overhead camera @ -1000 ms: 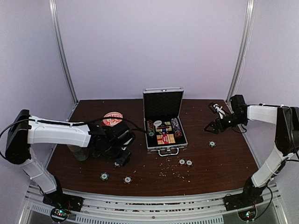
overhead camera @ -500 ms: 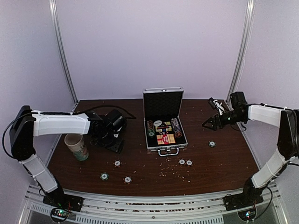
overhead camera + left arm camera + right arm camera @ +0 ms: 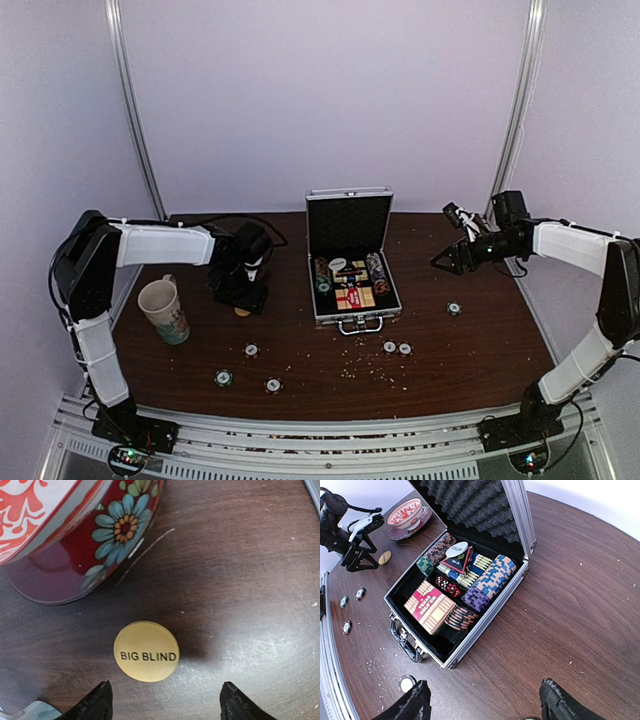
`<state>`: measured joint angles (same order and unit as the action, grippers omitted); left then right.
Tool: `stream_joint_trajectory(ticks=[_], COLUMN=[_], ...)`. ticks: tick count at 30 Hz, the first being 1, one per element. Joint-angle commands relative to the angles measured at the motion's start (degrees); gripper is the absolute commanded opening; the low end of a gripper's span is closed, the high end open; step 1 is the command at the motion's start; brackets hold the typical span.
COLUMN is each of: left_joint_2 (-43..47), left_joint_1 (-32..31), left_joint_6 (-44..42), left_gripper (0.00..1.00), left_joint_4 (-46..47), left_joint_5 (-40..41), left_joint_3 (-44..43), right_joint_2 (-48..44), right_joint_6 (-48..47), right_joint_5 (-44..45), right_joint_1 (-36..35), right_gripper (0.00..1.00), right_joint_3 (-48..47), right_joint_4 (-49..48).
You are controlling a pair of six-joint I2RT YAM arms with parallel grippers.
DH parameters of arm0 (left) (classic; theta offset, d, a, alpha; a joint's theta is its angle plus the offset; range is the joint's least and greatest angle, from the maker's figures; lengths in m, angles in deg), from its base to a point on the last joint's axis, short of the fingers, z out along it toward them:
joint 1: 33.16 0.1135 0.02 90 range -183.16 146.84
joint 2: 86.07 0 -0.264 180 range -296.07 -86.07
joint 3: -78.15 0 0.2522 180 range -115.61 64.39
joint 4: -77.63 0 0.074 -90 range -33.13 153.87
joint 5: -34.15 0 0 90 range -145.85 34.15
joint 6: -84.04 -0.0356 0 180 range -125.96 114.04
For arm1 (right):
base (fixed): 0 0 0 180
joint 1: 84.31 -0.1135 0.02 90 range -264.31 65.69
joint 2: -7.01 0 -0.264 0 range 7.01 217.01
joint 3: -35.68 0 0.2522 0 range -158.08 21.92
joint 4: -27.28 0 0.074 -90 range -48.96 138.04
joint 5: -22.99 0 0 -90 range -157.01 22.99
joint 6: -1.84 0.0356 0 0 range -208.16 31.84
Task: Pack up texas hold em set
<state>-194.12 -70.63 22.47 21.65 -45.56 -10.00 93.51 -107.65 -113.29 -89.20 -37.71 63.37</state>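
Yellow disc (image 3: 146,651), marked BIG BLIND, lies flat left of the case (image 3: 357,318), just beside the red saucer (image 3: 50,580). Left gripper (image 3: 167,702) points down over it, fingers spread, holding nothing; arm reaches in from the left. Right gripper (image 3: 485,700), right of the case, is spread and empty, facing the open case, arm extended. Loose chips (image 3: 389,347) lie before the case.

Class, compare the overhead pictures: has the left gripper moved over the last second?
Yes. The left gripper has moved up the view, away from the loose chip it hung beside; that chip has stayed put.
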Motion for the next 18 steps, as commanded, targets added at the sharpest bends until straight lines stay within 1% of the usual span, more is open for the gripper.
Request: stream_joint_trajectory(ticks=[1, 6, 10, 18], left_joint_2=[-0.9, -1.1, -2.5, -5.4], left_joint_1=[2.1, 2.9, 4.2, 5.6], left_joint_6=[-2.7, -5.3, -6.8, -7.9], left_gripper=[0.77, 0.77, 0.76, 0.73], left_joint_4=[-1.2, -1.3, -1.0, -0.4], left_joint_5=[-2.2, -4.1, -6.6, -7.5], left_joint_3=[-1.8, -2.2, -2.3, -3.5], right_joint_2=[0.1, 0.1, -1.0, -1.5], right_joint_6=[-1.1, -3.4, -3.8, -4.2], right_joint_5=[0.3, 2.0, 2.9, 3.3], right_joint_1=[-0.7, -2.7, -3.8, -4.3], right_gripper=[0.75, 0.75, 0.76, 0.76], right_joint_3=[-1.0, -2.0, -1.9, -1.9], right_joint_4=[0.5, 2.4, 2.0, 2.5])
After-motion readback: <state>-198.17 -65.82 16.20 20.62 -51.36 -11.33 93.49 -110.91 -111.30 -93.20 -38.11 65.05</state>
